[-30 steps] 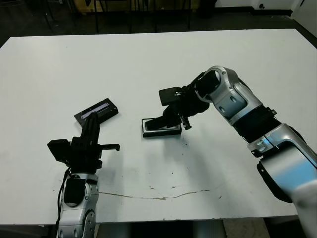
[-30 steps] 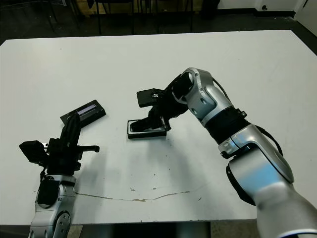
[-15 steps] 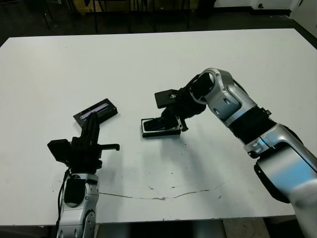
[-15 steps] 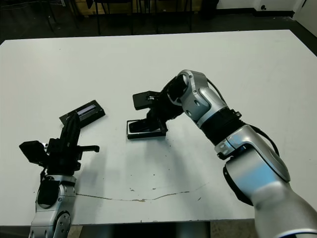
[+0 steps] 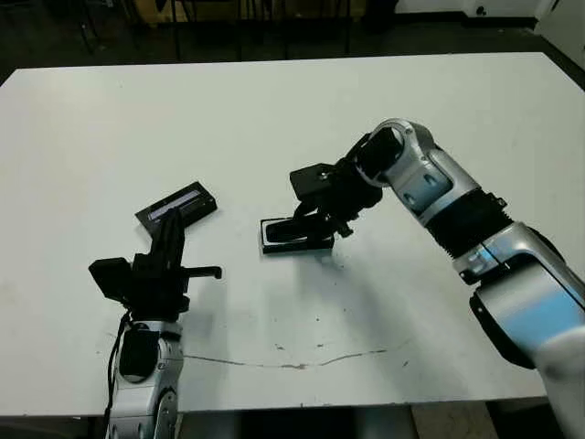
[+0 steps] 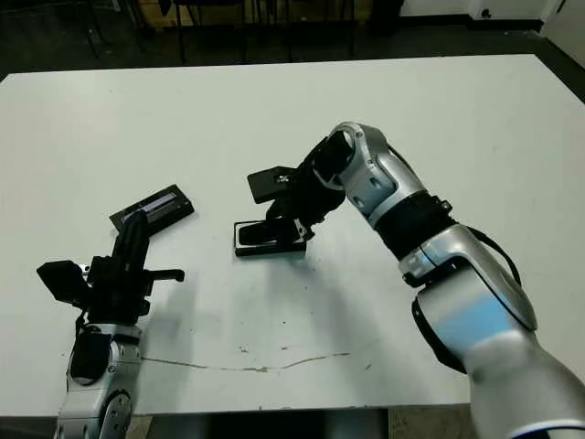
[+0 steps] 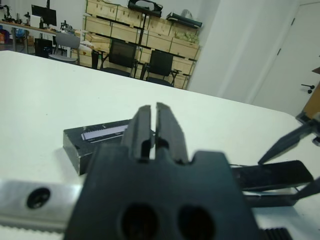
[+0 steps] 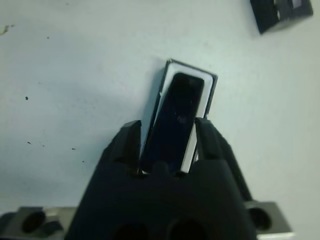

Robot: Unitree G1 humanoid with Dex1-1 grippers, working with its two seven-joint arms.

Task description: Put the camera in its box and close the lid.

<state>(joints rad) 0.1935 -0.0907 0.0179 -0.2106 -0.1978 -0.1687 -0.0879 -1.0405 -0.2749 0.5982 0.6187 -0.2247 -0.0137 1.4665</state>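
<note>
You see the right gripper (image 8: pixel 169 131) poised directly over the box (image 5: pixel 295 235), its two fingers (image 8: pixel 129 142) spread apart, one on each long side of the box. The camera (image 8: pixel 175 116) lies between those fingers, seated inside the box on the white lining, which shows as a pale border around it. In the right wrist view, whether the fingertips touch the camera or the box walls cannot be told. The box sits flat on the table (image 5: pixel 292 119), straight beneath the right gripper.

The lid (image 5: pixel 177 206) lies flat on the table, well apart from the right gripper and off the box, with its pale strip facing up. It lies just ahead of the left gripper (image 7: pixel 150 127).

You see the left gripper held above the table with its two fingers pressed together and nothing between them. It points toward the lid without touching it. In the left wrist view, the lid appears just beyond the fingertips, and the right gripper's fingers and the box show to one side.
</note>
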